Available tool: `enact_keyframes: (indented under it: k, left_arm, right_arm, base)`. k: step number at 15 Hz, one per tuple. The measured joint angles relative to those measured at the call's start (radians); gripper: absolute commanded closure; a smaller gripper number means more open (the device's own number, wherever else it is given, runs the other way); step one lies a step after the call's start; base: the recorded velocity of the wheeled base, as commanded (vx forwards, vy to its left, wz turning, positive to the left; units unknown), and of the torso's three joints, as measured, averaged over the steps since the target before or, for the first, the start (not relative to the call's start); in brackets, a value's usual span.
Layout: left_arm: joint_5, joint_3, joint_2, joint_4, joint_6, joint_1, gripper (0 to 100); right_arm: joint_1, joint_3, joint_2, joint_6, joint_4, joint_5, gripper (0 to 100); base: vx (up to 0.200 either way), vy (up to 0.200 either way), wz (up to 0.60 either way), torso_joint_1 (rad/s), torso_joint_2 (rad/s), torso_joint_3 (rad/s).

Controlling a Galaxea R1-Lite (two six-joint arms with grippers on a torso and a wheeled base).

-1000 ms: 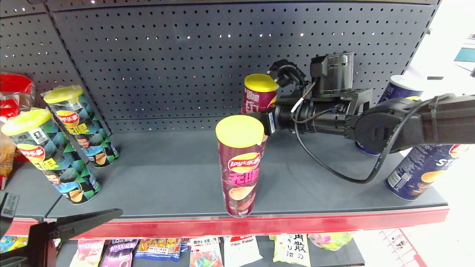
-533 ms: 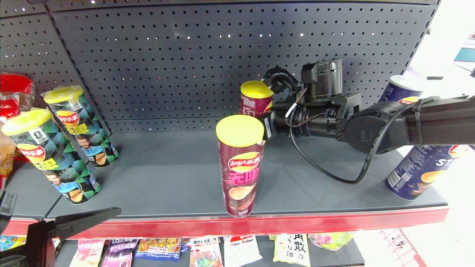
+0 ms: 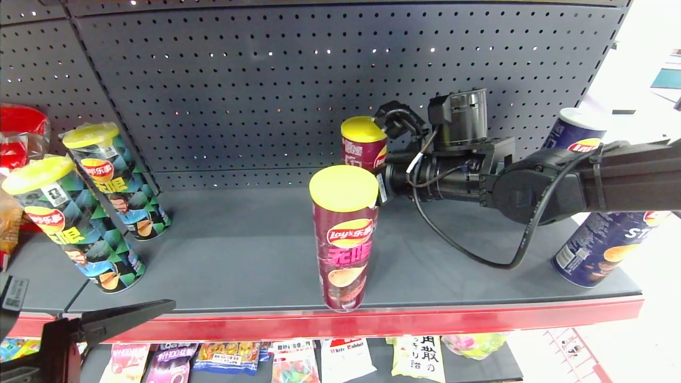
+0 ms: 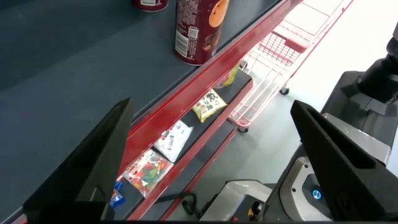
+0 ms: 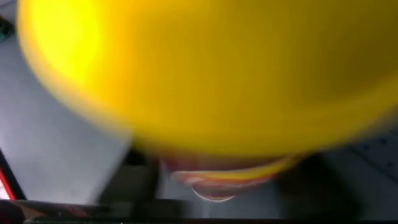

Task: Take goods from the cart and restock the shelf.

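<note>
R gripper (image 3: 379,178) releases maroon can (image 3: 363,141) at shelf (image 3: 239,250) rear; L gripper (image 4: 211,109) wide.

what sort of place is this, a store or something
Most likely a shop aisle, or a mock-up of one: a pegboard-backed shelf with a red front edge, chip cans standing on it, snack bags on the level below, and a red wire cart beside it.
</note>
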State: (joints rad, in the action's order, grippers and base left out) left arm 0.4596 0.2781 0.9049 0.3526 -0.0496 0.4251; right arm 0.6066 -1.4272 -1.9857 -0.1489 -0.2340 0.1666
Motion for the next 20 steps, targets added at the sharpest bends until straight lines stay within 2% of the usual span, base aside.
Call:
enact_keyframes:
  k: [8, 15, 18, 20]
  left_arm:
    - [0.004, 0.001, 0.019, 0.0, 0.0, 0.0, 0]
    - [0.001, 0.013, 0.058, 0.004, -0.006, 0.004, 0]
    - [-0.014, 0.029, 0.099, 0.007, -0.01, 0.003, 0]
    - [-0.034, 0.053, 0.15, 0.011, -0.025, 0.003, 0]
  right_arm:
    - [0.025, 0.174, 0.145, 0.013, 0.001, -0.05, 0]
    - [-0.02, 0.393, 0.346, 0.052, 0.002, -0.105, 0]
    - [-0.018, 0.523, 0.479, 0.077, 0.0, -0.126, 0]
    - [-0.01, 0.635, 0.607, 0.077, 0.001, -0.13, 0]
  base:
    - [0.0, 0.0, 0.0, 0.0, 0.0, 0.0]
    - [0.0, 0.0, 0.0, 0.0, 0.0, 0.0]
    - [0.0, 0.0, 0.0, 0.0, 0.0, 0.0]
    - [0.0, 0.0, 0.0, 0.0, 0.0, 0.0]
